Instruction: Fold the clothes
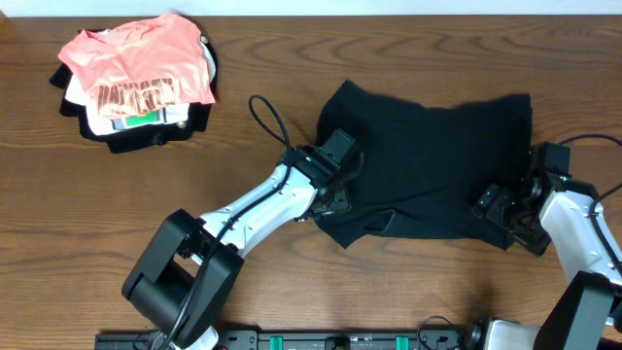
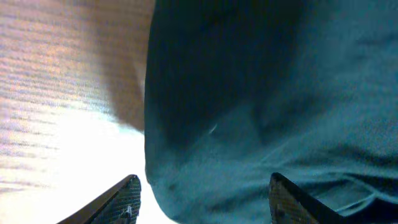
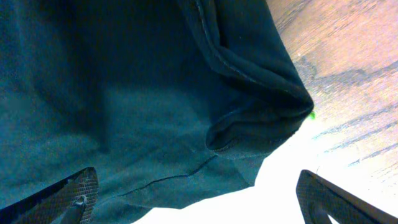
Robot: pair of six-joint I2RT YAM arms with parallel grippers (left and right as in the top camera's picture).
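The black garment [image 1: 428,156] lay limp and rumpled on the wood-grain table [image 1: 466,49], toward 3 o'clock from its centre. It made a rough rectangle of soft matte fabric. In the right wrist view a seamed hem curled over into a thick rounded fold.

The left gripper [image 1: 335,160] sat at the cloth's 9 o'clock edge with its dark textured fingers [image 2: 127,199] spread apart, gripping nothing. Possibly they brushed the fabric, but the close view was too dim to say. The right gripper [image 1: 496,204], at the 4 o'clock corner, stood wide open and empty.

At 10 o'clock lay a pile: a salmon-pink shirt [image 1: 136,53] with dark lettering, crumpled over a white garment [image 1: 107,122]. Both arms hid parts of the black cloth's edge.
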